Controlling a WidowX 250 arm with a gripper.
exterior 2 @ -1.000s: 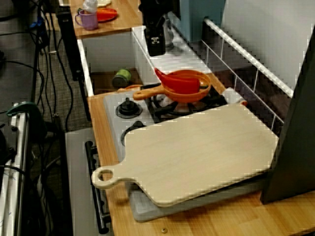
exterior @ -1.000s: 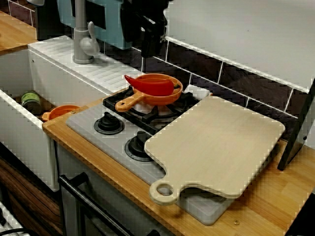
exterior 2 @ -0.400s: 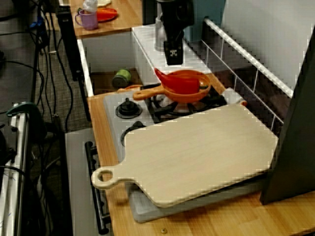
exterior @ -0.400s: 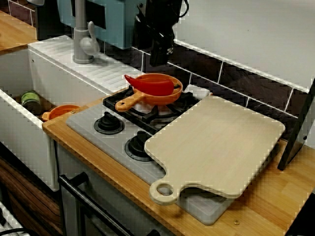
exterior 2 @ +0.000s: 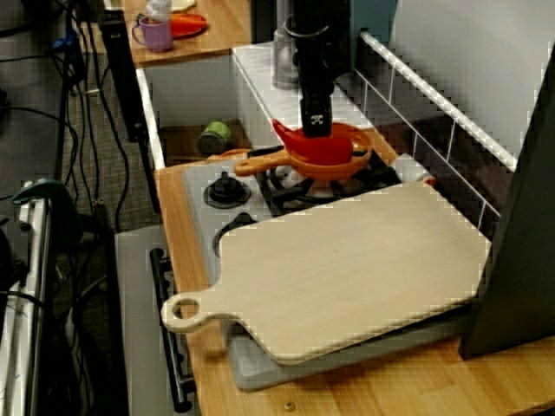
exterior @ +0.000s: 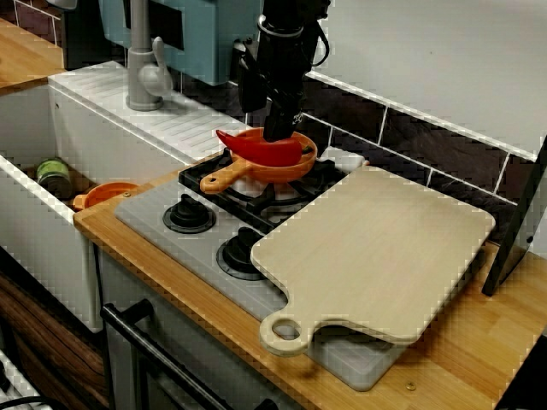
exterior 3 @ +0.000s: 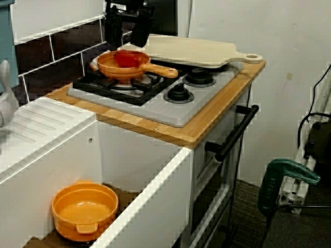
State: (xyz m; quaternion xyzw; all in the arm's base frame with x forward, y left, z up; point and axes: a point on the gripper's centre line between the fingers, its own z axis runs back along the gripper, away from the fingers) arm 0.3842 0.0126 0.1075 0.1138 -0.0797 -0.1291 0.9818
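An orange pan (exterior: 297, 161) sits on the rear left burner of a toy stove (exterior: 192, 243), handle toward the front. A red curved object (exterior: 256, 150), like a scoop or pepper, lies in the pan. My black gripper (exterior: 278, 135) hangs straight down over the pan's far side, fingertips just above the red object. The side view shows the gripper (exterior 2: 318, 132) at the pan (exterior 2: 342, 165) rim. From the sink-side view the gripper (exterior 3: 126, 45) has its fingers apart, open, with nothing held, above the red object (exterior 3: 128, 58).
A large wooden cutting board (exterior: 376, 248) covers the stove's right half. To the left is a white sink (exterior: 51, 231) holding an orange bowl (exterior 3: 85, 209) and a green can (exterior: 54, 175). A grey faucet (exterior: 144, 68) and tiled wall stand behind. A dark slab (exterior 2: 520, 217) leans at far right.
The gripper has travelled from above the drainboard behind the sink to the right and down, ending just over the pan and the red object. Nothing else moved.
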